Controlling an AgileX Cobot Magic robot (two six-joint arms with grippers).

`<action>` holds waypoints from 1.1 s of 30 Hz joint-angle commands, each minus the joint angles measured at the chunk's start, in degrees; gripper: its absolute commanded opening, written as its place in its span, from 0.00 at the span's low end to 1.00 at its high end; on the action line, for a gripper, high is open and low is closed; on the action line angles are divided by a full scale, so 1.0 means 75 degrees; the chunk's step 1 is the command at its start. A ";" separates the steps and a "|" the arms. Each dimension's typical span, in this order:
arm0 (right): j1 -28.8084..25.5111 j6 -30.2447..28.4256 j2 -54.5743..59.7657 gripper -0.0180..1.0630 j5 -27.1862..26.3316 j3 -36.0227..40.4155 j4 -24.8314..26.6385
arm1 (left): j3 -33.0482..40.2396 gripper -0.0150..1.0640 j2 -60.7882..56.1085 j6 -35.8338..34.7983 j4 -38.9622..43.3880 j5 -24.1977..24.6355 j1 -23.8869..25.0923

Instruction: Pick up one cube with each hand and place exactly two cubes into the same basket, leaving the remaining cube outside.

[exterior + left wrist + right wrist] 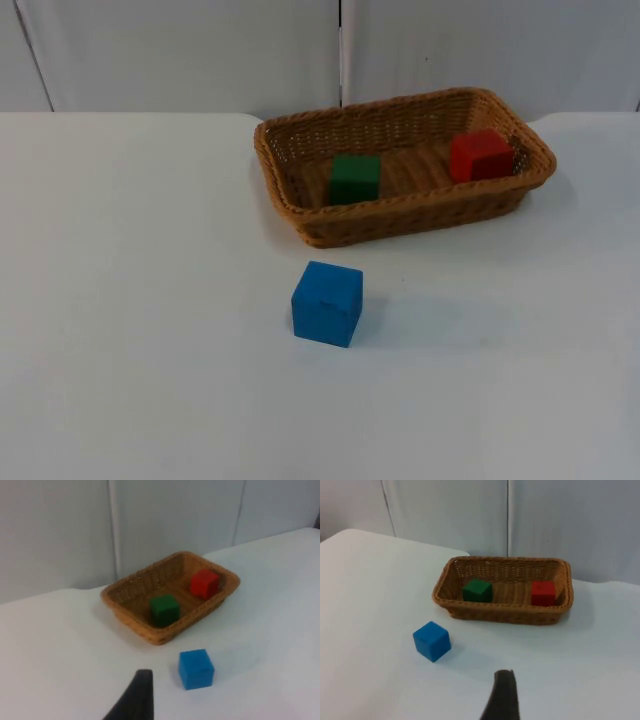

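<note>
My view from above: green cube (355,178) and red cube (480,155) sit apart inside the wicker basket (300,205); blue cube (327,303) rests outside, on the white table (130,300).

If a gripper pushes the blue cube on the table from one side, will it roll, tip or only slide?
The blue cube probably only slides: it rests on a flat face on the smooth white table, and its flat sides give nothing to roll on. A push high on it might tip it. It looks rigid, so it should keep its shape.
</note>
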 commanded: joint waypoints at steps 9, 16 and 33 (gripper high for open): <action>-0.0006 -0.0160 -0.0387 0.62 0.0727 0.0184 0.0073 | 0.0029 0.96 -0.1375 -0.1413 0.1861 0.0997 0.0002; -0.0006 -0.0501 -0.0387 0.62 0.0896 0.0239 0.0091 | 0.0128 0.96 -0.1375 -0.1702 0.2358 0.1581 0.0002; -0.0006 -0.0501 -0.0387 0.62 0.0746 0.0995 0.0017 | 0.0714 0.96 -0.1375 -0.1813 0.2546 0.1691 0.0002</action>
